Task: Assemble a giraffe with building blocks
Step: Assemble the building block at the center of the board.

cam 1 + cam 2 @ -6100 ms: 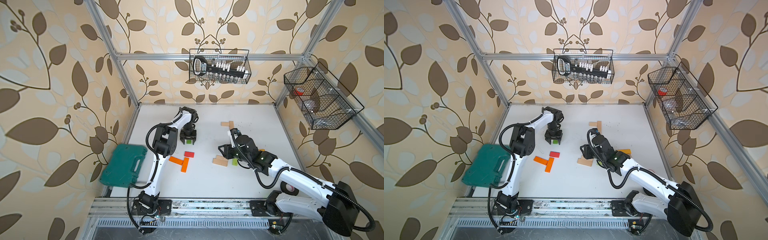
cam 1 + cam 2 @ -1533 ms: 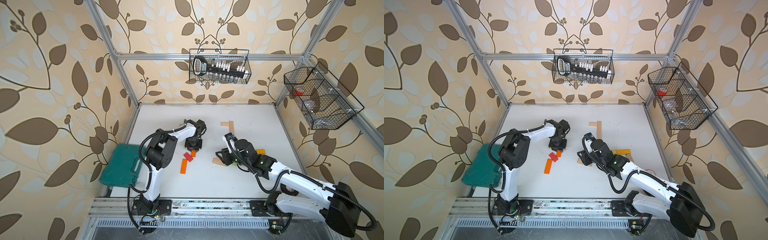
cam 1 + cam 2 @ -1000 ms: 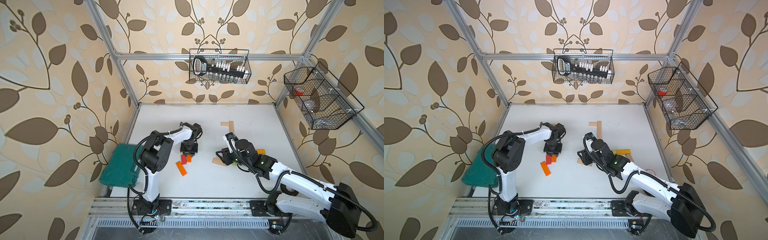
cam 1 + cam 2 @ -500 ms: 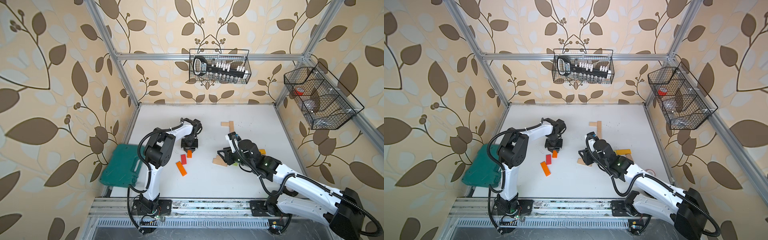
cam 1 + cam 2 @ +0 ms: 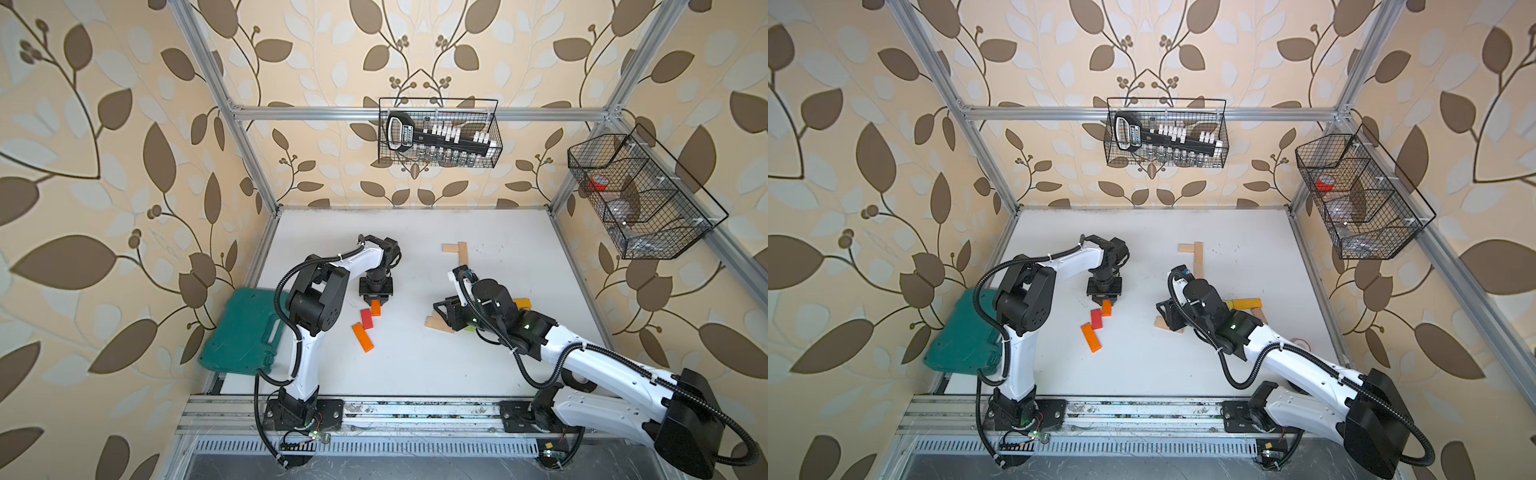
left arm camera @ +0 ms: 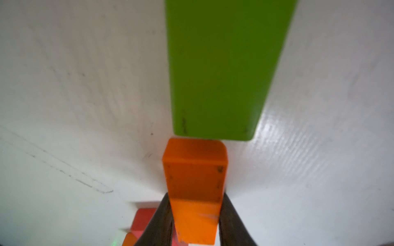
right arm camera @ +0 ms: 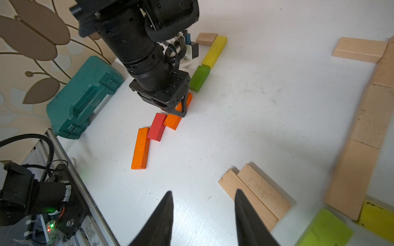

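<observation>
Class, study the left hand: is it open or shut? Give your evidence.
Shut: in the left wrist view the left hand clamps the short orange block between both fingers.

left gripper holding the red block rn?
No: in the left wrist view the left gripper is shut on the short orange block, while the red block lies beside it.

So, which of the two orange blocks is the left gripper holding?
The short orange block: the left gripper is shut on it, next to the red block. The long orange block lies free on the table, past the red block.
</observation>
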### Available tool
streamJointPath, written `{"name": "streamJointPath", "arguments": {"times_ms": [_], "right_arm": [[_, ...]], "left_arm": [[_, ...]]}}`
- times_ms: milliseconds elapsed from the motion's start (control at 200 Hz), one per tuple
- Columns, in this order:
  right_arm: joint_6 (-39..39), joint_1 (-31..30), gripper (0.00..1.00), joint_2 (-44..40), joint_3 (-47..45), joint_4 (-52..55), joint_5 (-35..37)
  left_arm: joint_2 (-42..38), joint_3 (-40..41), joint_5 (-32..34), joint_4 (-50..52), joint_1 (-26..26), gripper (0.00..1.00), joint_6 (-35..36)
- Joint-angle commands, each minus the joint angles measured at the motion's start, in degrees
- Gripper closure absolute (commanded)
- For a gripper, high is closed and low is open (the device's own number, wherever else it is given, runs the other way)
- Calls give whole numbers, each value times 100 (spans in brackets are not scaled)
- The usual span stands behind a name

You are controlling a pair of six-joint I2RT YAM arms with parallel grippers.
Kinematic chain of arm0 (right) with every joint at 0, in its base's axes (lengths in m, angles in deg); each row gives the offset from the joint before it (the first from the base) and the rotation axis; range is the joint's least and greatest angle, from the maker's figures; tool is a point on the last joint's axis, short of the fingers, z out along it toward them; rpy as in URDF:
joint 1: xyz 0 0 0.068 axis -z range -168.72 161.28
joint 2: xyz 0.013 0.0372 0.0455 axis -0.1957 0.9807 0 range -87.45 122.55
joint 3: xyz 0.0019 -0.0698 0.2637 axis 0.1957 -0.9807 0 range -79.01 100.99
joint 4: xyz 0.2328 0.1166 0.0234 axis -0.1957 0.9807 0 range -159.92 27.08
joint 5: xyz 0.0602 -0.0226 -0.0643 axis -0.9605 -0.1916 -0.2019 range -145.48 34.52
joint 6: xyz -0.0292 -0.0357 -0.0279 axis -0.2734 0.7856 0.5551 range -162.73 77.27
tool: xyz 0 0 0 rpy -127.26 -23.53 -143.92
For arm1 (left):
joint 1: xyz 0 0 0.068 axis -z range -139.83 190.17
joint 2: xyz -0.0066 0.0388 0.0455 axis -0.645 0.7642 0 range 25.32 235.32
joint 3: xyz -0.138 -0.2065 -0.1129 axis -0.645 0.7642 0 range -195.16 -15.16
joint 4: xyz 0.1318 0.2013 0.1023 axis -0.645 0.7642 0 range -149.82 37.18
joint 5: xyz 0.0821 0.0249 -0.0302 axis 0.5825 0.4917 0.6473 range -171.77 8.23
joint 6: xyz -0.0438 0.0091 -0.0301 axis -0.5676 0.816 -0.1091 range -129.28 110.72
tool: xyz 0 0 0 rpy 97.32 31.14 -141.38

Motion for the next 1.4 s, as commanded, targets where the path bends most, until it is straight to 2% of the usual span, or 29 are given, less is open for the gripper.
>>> {"name": "streamJointPath", "arguments": {"times_ms": [0,605,825,1395], "right_arm": [[58,19,56,47,11,-18,40],[74,15,56,153,67,-33,78],[60,19,56,163,89,-27,89],[66,13,56,115,19,-25,176]], "left_arm": [[174,-83,73,129,-62,73,52],[397,-451,30,217,-70,75,189],[451,-540,70,265,-92,70,182],[563,-637,27,257,-149,66,200]]}}
